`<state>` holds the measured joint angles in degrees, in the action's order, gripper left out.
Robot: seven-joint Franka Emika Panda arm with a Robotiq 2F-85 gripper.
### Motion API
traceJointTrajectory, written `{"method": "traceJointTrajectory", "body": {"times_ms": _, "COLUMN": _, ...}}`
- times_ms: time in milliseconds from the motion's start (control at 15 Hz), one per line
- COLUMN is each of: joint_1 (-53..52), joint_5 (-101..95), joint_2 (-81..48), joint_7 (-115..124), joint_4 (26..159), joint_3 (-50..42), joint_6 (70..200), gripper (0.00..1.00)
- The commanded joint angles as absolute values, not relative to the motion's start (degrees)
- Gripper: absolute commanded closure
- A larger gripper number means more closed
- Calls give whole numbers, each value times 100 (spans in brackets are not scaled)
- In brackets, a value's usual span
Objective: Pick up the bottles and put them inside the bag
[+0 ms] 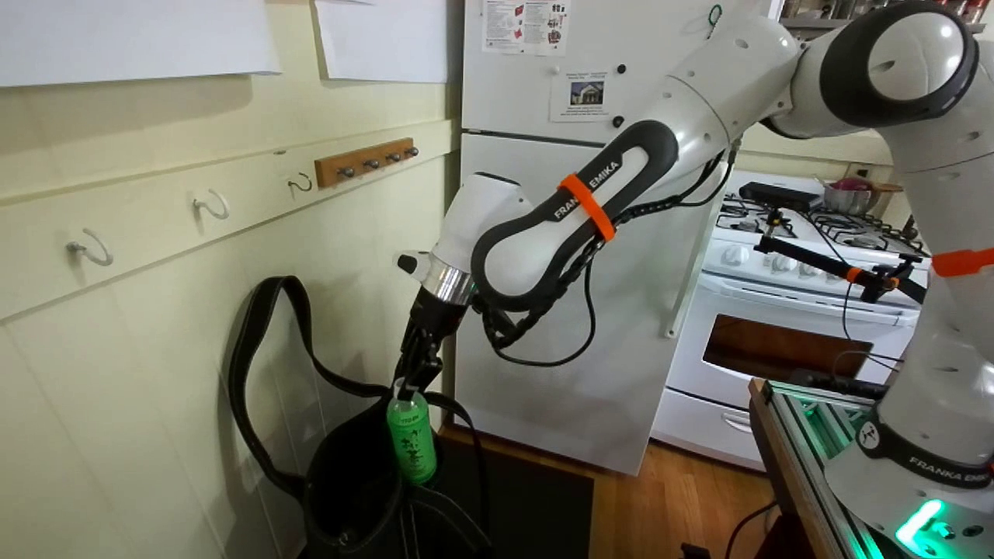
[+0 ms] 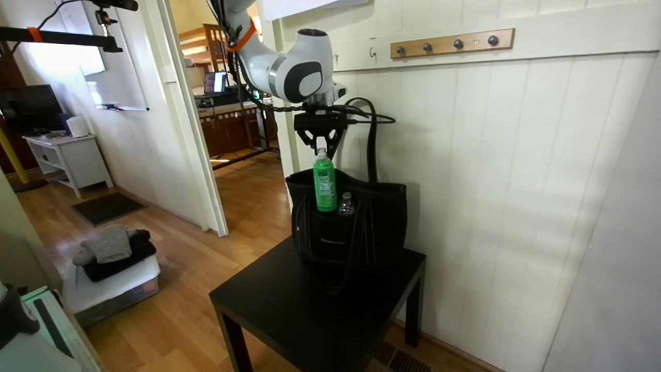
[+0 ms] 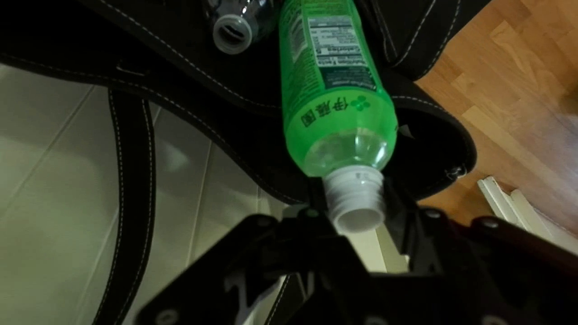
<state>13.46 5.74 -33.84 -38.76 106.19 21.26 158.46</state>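
Note:
My gripper (image 1: 407, 386) is shut on the white neck of the green bottle (image 1: 411, 439); both fingers press the neck in the wrist view (image 3: 354, 198). The green bottle (image 2: 325, 183) hangs nearly upright, at the outer front of the black bag (image 2: 387, 222). Its bottom is level with the top of the bag's front pocket; I cannot tell whether it is inside the pocket edge. A clear bottle (image 2: 346, 205) stands in that pocket beside it, and its open mouth shows in the wrist view (image 3: 232, 34). The bag's main opening (image 1: 349, 473) lies behind the green bottle, its inside dark.
The bag stands on a black side table (image 2: 289, 305) against the cream wall. Its strap (image 1: 256, 365) rises in a tall loop by the wall. Hooks (image 1: 211, 205) and a wooden peg rail (image 2: 452, 44) are above. A white fridge (image 1: 559, 326) stands near the arm.

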Motion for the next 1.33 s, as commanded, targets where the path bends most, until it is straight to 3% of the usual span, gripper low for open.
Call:
{"method": "traceJointTrajectory", "body": {"times_ms": 0, "joint_1": 1416, "joint_5": 716, "joint_2": -2726, "joint_7": -4113, "joint_4": 11179, "joint_3": 2207, "joint_6": 16021, "gripper": 89}}
{"method": "traceJointTrajectory", "body": {"times_ms": 400, "joint_1": 1373, "joint_5": 947, "joint_2": -2306, "joint_7": -4658, "joint_4": 11211, "joint_3": 2285, "joint_6": 16082, "gripper": 89}}
{"method": "traceJointTrajectory", "body": {"times_ms": 1267, "joint_1": 1479, "joint_5": 1956, "joint_2": -3189, "joint_7": -7161, "joint_4": 10401, "joint_3": 2772, "joint_6": 15914, "gripper": 89}}
